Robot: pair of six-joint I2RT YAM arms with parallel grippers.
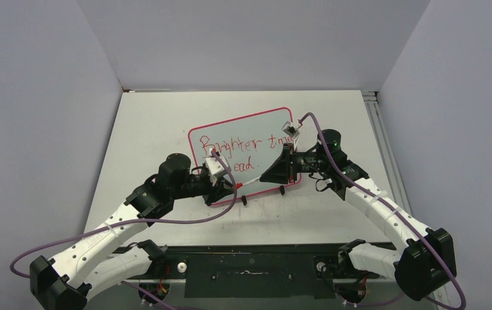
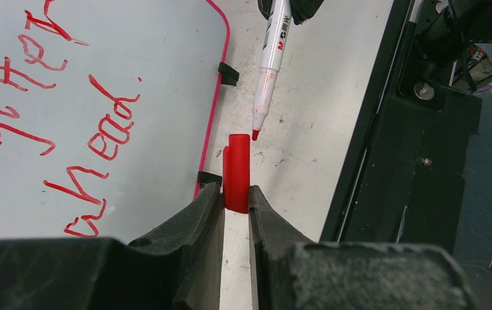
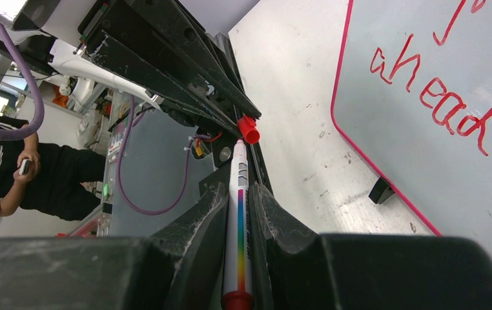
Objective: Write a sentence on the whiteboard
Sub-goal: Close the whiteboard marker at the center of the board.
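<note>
Whiteboard face glossy; cap smooth red plastic; left end effector fingers matt black, grainy; tabletop scuffed, matt.

Left end effector and right end effector both clamped, facing each other.

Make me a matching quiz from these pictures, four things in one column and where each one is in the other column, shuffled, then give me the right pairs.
Things:
1. cap
2. marker
3. sentence
4. foot

Places:
A. gripped in the right hand
B. black, at the whiteboard frame's edge
C. gripped in the left hand
D. written in red on the whiteboard

Pairs: 1-C, 2-A, 3-D, 4-B
</note>
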